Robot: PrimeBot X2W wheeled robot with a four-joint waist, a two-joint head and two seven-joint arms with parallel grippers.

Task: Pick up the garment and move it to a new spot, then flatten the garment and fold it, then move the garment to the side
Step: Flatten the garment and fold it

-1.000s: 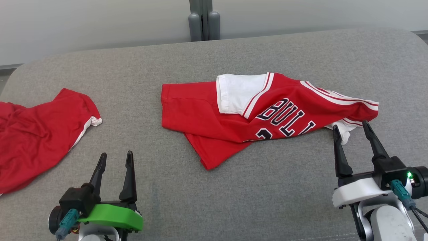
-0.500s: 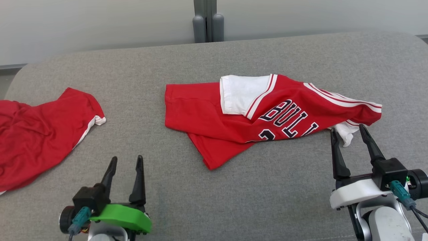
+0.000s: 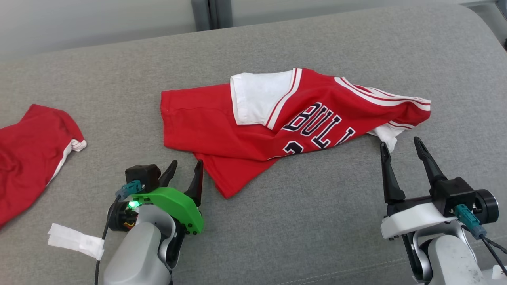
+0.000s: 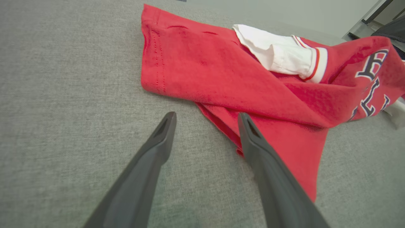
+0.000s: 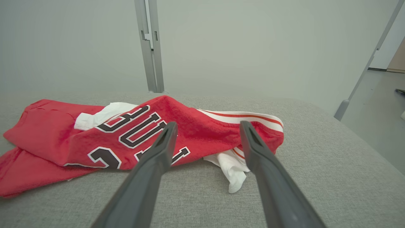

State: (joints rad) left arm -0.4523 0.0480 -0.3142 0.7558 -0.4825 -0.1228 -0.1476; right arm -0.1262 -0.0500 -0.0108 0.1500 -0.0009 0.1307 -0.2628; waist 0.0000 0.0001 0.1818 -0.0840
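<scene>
garment (image 3: 237,126): red jersey, crumpled mid grey tabletop (image 3: 317,221) | left tool (image 3: 186,163): fingers apart, empty, 7 o'clock, beside near corner | right tool (image 3: 399,141): fingers apart, empty, 4 o'clock, near white edge

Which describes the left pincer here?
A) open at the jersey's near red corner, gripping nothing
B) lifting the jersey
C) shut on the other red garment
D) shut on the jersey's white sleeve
A: the left pincer stands open by the jersey's near red corner, which lies on the surface ungripped.
</scene>
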